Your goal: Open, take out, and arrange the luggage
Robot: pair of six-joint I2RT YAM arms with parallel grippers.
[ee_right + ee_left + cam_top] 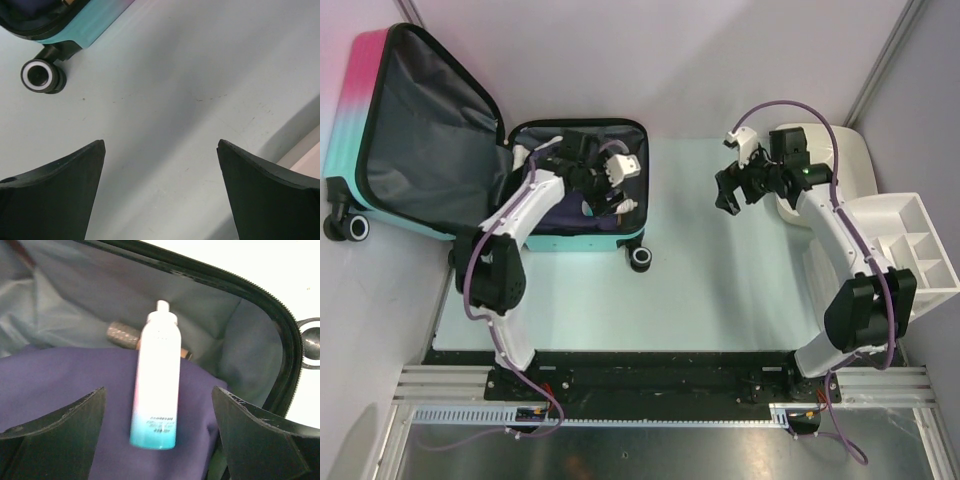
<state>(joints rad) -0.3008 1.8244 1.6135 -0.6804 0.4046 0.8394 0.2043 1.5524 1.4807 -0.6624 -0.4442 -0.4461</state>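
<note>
Top external view: the luggage [430, 140] lies open at the far left of the pale table [720, 270], its lid raised and leaning left with the dark lining showing, its shallow half flat.
Luggage contents: a purple cloth [60, 385] fills the flat half. A white spray bottle [157, 370] with a pink-to-teal base lies on it, nozzle towards the luggage's right wall.
Behind the bottle: a small glittery cylinder [122, 335] rests against the luggage lining, partly hidden by the bottle.
Left gripper [605, 170]: hangs over the flat half of the luggage, claw spread wide. In the left wrist view the bottle lies between the fingers [75, 425], and neither touches it.
Right gripper [740, 185]: well to the right of the luggage, above bare table, claw spread wide and holding nothing.
Wheel [37, 76]: a black and white caster at the luggage's corner, seen at upper left in the right wrist view.
Right of the luggage: a white tub [840, 160] and a white compartment organiser [910, 240], beyond the right gripper.
</note>
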